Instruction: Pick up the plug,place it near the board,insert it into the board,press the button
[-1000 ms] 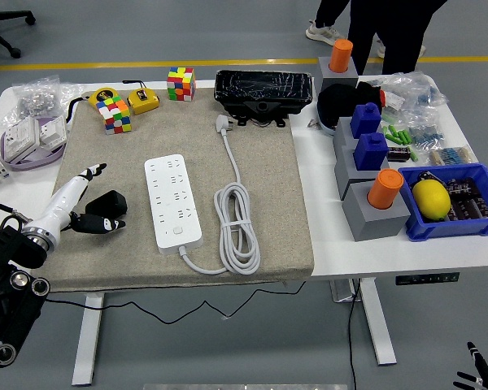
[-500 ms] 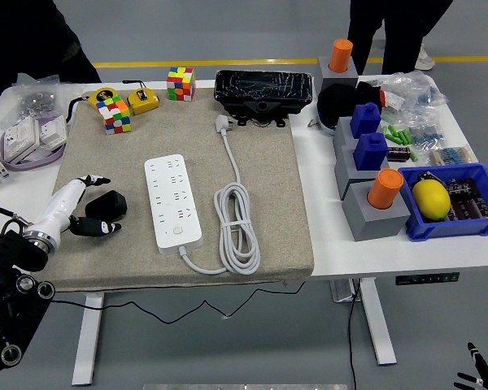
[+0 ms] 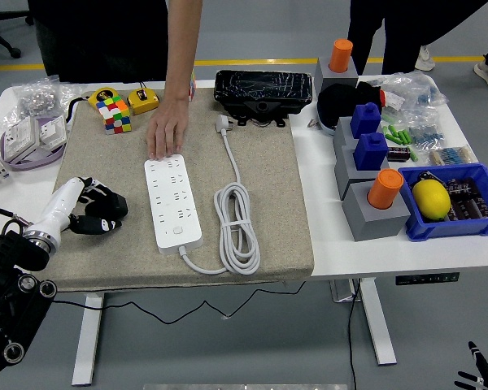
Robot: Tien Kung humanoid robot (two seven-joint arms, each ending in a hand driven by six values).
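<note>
L robot hand [image 3: 88,210] sat on the grey mat [image 3: 268,211] at the counter's [image 3: 342,244] left side, white forearm coming in from the lower-left corner. Its dark fingers [image 3: 98,223] were curled around a black plug [image 3: 110,201], which lay on the mat just left of the white board [image 3: 172,201]; plug and board were apart, not touching. Whether the plug was lifted or resting on the mat couldn't be told. R robot hand showed only as a few dark fingertips [image 3: 477,375] at the bottom-right corner, below counter level; open or closed couldn't be told.

Board lay lengthwise on the mat w/ its round button [image 3: 177,230] at the near end. Its white cable [image 3: 237,236] looped in a coil just right of it & ran up to a white plug head [image 3: 222,122] near the black box [image 3: 263,89] at the far edge.

A person stood at the far side; one hand [image 3: 166,134] reached down w/ the palm flat on the mat, fingertips touching the board's far end. A colour cube [image 3: 116,114] & a yellow tape measure [image 3: 143,101] sat at the mat's far-left corner. Right of the mat: grey blocks w/ orange & blue pegs [image 3: 385,187], & a blue bin [image 3: 451,223].
</note>
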